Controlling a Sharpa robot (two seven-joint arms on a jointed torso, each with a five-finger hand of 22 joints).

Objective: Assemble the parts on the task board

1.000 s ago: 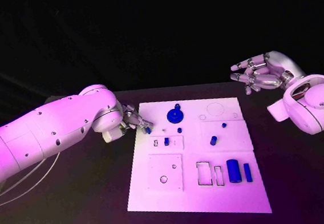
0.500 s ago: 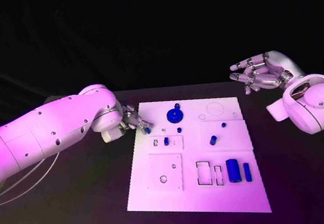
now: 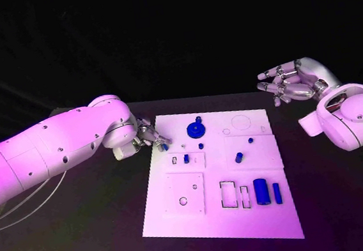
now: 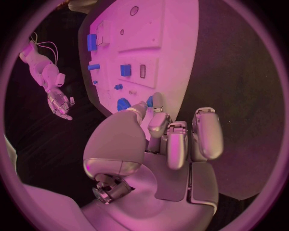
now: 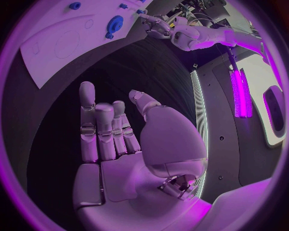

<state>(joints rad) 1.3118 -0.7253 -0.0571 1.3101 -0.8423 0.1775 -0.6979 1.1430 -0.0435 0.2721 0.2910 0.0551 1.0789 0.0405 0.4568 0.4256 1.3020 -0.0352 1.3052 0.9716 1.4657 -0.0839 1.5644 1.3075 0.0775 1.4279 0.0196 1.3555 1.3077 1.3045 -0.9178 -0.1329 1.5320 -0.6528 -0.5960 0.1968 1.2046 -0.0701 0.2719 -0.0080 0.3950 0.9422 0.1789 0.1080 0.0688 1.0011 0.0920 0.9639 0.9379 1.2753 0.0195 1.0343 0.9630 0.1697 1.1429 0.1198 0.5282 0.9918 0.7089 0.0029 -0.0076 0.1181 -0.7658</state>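
A: Your left hand (image 3: 146, 137) sits at the white plastic task board's (image 3: 196, 217) far-left edge, pinching a small blue peg (image 3: 164, 145), presumably poised for seating.

B: And your right hand (image 3: 292, 83)?

A: Fingers apart, holding nothing, parked well off the board, likely to stay clear. Other blue parts, including a round knobbed disc (image 3: 196, 127), lie on the board.

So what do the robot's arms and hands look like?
Both arms are fat, smooth white tubes with tiny dark dots, like screws. The left arm has thin cables hanging under it. The right arm is rounded too. The left hand and right hand are shiny silver metal, with chunky jointed fingers.
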